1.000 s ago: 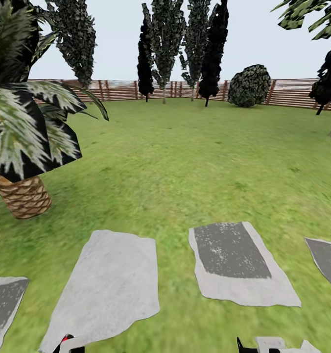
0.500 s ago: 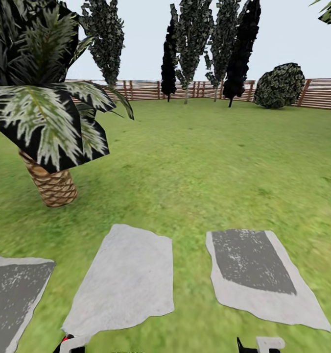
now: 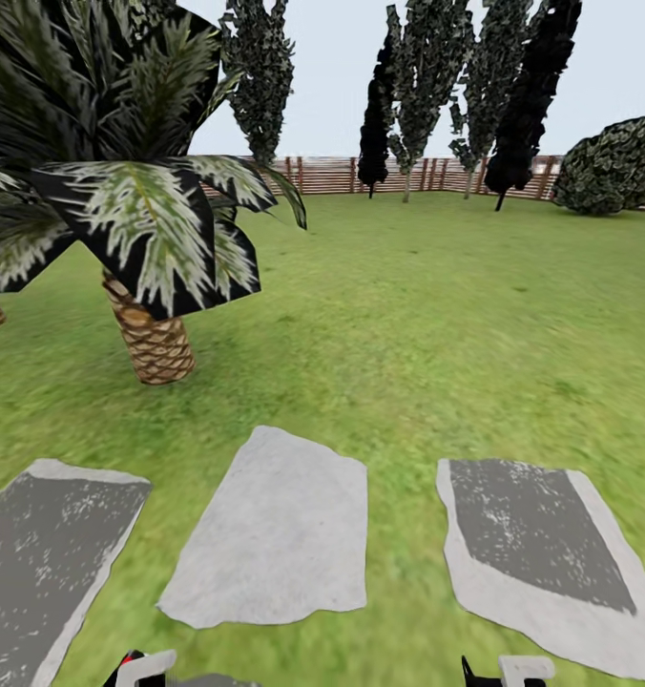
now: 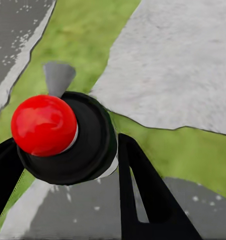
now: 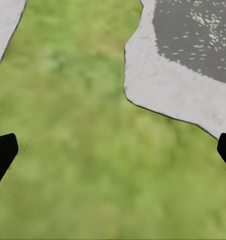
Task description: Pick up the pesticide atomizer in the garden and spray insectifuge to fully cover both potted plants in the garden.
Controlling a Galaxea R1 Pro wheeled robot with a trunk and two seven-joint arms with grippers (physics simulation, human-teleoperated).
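Both grippers sit at the bottom edge of my head view. My right gripper (image 5: pixel 113 150) has its black fingertips (image 5: pixel 2 152) spread wide apart, with nothing between them but lawn (image 3: pixel 408 315) and the edge of a grey stepping stone (image 5: pixel 183 65). On my left gripper (image 4: pixel 67 190) I see two black fingers on either side of the atomizer, a black round housing (image 4: pixel 87 150) with a red ball (image 4: pixel 43 125) on it; that gripper is closed on it. Three stepping stones (image 3: pixel 275 534) lie in a row just ahead of me in the garden. A palm-like shrub (image 3: pixel 141 219) with striped leaves stands ahead on my left, and the brown slatted fence (image 3: pixel 332 176) runs along the far side behind tall dark trees (image 3: pixel 427 86). I don't see the potted plants from here.
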